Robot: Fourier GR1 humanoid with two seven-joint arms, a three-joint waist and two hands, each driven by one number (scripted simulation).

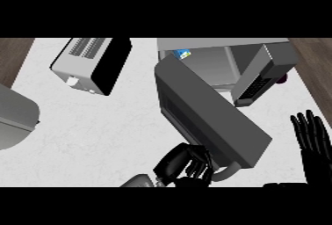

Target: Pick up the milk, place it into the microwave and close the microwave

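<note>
The microwave (259,66) stands at the back right of the counter. Its grey door (207,118) is swung wide open toward me. Deep in the cavity's left corner sits the milk (183,54), a small white and blue carton, free of both hands. My left hand (183,164) is low in the middle, with relaxed fingers against the door's outer face near its free end and handle (225,172). It holds nothing. At the right edge my right hand (314,140) rests open, fingers up, apart from the door.
A silver and black toaster (91,63) lies at the back left. A large grey rounded object (14,117) juts in from the left edge. The white counter (97,140) ends in wooden strips at both sides.
</note>
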